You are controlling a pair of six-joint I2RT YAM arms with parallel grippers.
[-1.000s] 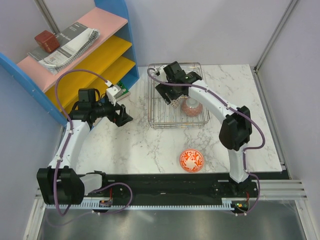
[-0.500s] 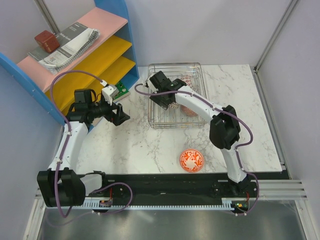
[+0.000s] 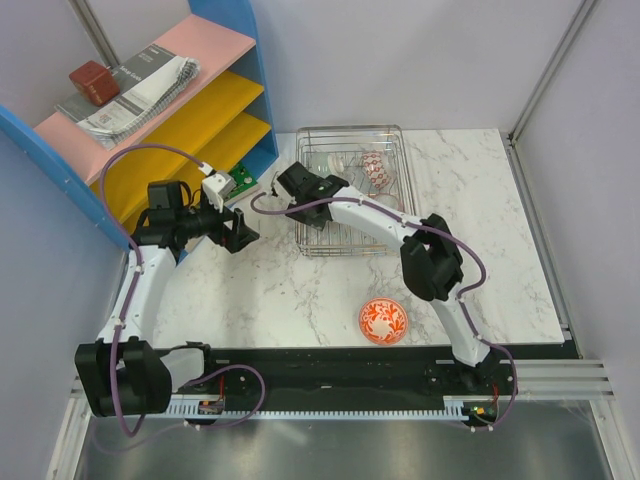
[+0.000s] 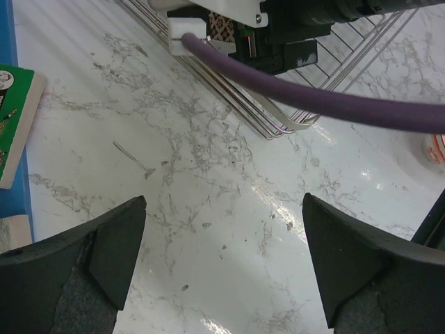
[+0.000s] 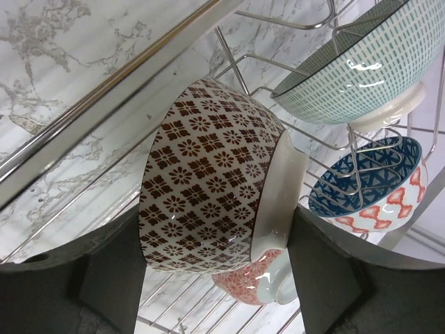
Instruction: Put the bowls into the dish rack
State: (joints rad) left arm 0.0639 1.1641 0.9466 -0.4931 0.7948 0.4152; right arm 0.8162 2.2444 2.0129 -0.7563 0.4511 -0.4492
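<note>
1. Bowls [image 3: 372,168] stand on edge in the far part of the dish rack [image 3: 345,242] at the back of the bench [image 3: 270,290]. The right gripper [image 3: 305,190] hangs over the rack's left side. The red-orange floral bowl [image 3: 383,320] sits upright on the bench, well apart from the rack and from both grippers. The left gripper [image 3: 240,230] hovers over the bench, left of the rack and near the blue-framed shelf [image 3: 235,40].

2. At the left wrist, the left gripper's fingers [image 4: 104,243] are spread wide, with only marble between them. The rack's corner lies ahead, and a purple cable [image 4: 334,104] crosses it. A green book [image 4: 14,118] lies at the left edge.

3. At the right wrist, the right gripper's fingers [image 5: 104,278] are spread wide. The brown-patterned bowl [image 5: 208,202] lies on its side between them, foot to the right, just inside the rack's rim. The fingers grip it from both sides. A pink-red patterned bowl [image 5: 254,282] shows just below it. The pale green bowl [image 5: 354,69] leans at upper right. The blue patterned bowl [image 5: 361,184] sits beneath that one.
</note>
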